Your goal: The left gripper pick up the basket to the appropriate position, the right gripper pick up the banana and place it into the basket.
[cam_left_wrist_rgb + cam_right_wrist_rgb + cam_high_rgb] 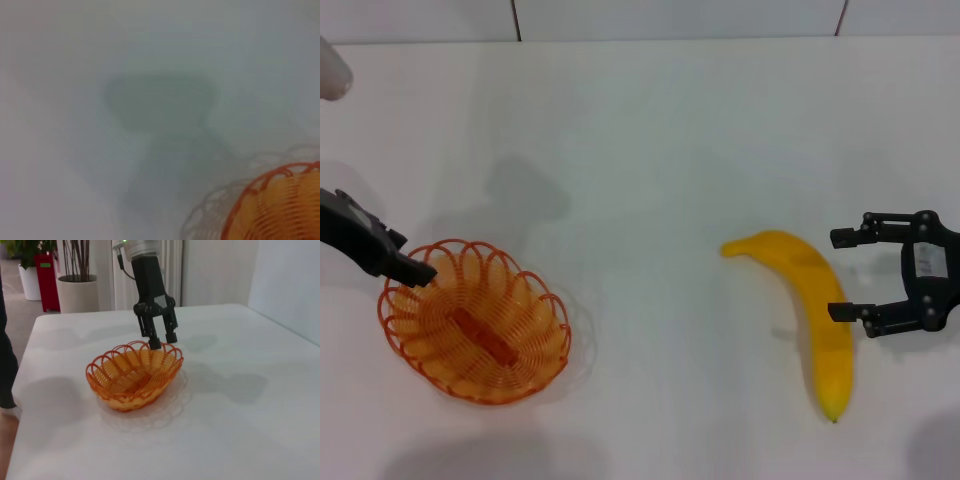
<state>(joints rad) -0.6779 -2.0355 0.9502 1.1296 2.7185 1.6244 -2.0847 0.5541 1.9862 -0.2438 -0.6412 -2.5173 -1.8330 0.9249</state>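
Basket [475,322] rim beside left pincer [417,270]; right pincer [848,275] spread beside banana [807,312], potted plants [77,277] behind

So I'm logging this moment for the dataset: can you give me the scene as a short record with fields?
basket: shallow orange looped-wire basket, on the white table, empty
banana: smooth yellow curved banana, lying on the table, outside the basket
left tool: black two-fingered left gripper, at the basket's rim, one finger inside
right tool: black right gripper, open, beside the banana, not gripping
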